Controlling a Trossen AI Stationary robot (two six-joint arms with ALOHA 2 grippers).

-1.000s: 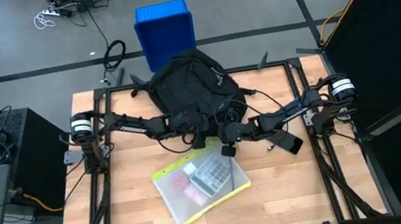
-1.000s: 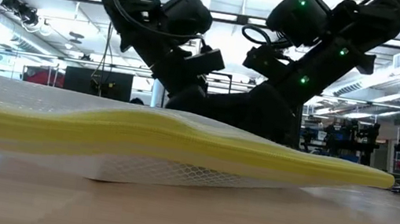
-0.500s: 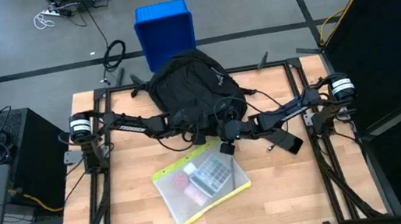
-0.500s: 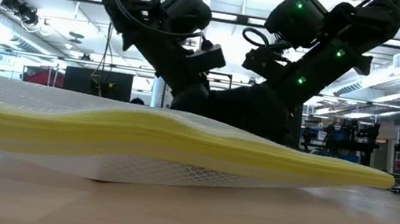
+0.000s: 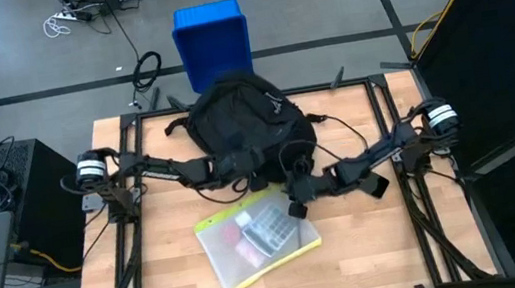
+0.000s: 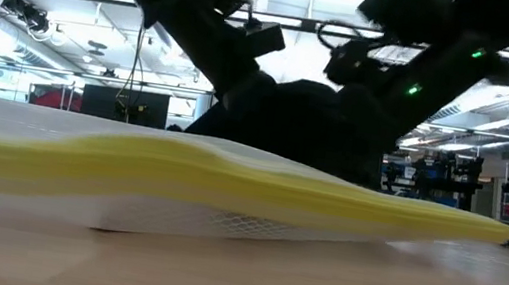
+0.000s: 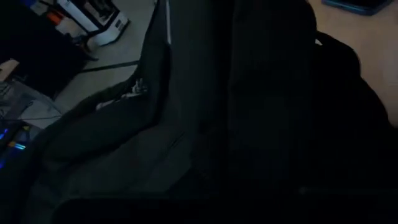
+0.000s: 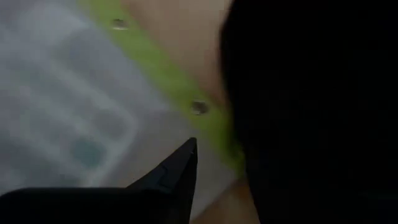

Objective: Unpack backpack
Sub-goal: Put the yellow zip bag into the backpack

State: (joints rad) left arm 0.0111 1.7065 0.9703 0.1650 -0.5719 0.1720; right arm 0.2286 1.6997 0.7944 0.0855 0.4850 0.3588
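Since a second ago the large black soft fabric backpack (image 5: 239,116) has slid a little toward the left of the table, and both arms have shifted with it: the left shoulder has swung outward and the right arm has dropped nearer, toward the pouch. The left hand (image 5: 253,177), which stood wide open then, is now clenched tight against the near edge of the backpack; whether it has fabric between its fingers cannot be told, since its own camera sees only dark cloth and a pale zipper line (image 7: 166,25).

The backpack lies at the far middle of the wooden table (image 5: 155,279), its rounded body spreading from the far rail down to the two hands, which sit side by side at its near rim. The right hand (image 5: 294,207) hangs just near of the backpack's right corner, over the far edge of the flat translucent mesh pouch with a yellow-green border (image 5: 251,241); its fingers stand partly apart, and whether they pinch anything cannot be told. Its wrist view shows one dark fingertip (image 8: 183,163) above the pouch's green edge, with black backpack cloth close beside.

A small black flat device (image 5: 376,186) lies on the table to the right of the right hand. Beyond the table's far edge a blue plastic bin (image 5: 211,34) stands on the floor.
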